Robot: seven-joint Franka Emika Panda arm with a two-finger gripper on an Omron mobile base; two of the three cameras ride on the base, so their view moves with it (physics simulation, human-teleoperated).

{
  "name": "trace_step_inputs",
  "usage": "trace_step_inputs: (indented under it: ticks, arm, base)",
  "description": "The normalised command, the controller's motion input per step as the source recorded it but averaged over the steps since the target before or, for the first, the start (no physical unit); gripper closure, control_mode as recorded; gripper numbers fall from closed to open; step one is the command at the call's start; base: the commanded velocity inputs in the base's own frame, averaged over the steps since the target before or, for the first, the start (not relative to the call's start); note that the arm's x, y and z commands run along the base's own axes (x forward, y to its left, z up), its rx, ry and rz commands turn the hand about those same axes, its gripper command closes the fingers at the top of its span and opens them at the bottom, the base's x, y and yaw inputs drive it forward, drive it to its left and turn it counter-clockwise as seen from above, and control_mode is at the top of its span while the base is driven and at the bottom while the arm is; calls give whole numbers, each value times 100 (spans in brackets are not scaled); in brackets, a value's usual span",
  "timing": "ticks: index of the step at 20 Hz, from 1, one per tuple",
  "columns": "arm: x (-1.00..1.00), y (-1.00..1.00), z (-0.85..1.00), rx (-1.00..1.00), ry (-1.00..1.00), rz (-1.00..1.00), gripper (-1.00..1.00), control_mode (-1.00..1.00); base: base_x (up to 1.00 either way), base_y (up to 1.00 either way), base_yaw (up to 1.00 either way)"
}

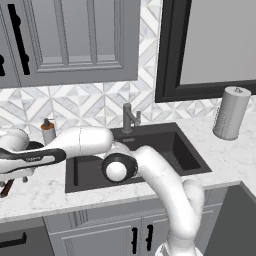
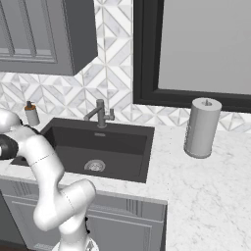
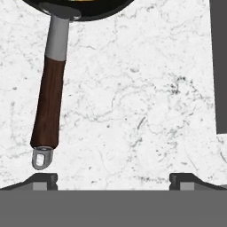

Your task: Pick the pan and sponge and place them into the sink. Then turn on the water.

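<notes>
Two dark fingertips (image 3: 45, 179) of my hand (image 3: 113, 179) stand wide apart at the bottom of the hand view, nothing between them, above the white marble table (image 3: 133, 97). Just beyond the left tip lies the pan (image 3: 75, 6), its reddish-brown handle (image 3: 48, 104) running toward me and ending in a small metal hanging loop (image 3: 41, 158); a grey metal neck joins it to the black bowl at the top edge. From the left base view, my arm (image 1: 85, 142) reaches left of the sink (image 1: 80, 172), whose grey faucet (image 1: 128, 117) stands at the back rim. A paper towel roll (image 1: 231, 112) stands upright on the right.
</notes>
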Motion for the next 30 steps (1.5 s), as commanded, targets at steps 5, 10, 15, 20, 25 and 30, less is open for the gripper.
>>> trace_step_inputs:
  ticks: [5, 10, 15, 20, 25, 30]
  arm:
    - [8, 0, -2, -1, 2, 4, -100, -100]
    - [1, 0, -27, 0, 2, 5, -100, -100]
    - [22, 5, -34, 2, 3, 1, -100, -100]
    - [47, 20, -6, 3, 3, 1, -100, -100]
    - [39, 42, 0, 0, 6, 0, -100, -100]
    - [5, 48, -28, 0, 11, 0, -100, -100]
  base:
    - [0, 0, 0]
    - [0, 0, 0]
    - [0, 0, 0]
    - [0, 0, 0]
    - [0, 0, 0]
    - [0, 0, 0]
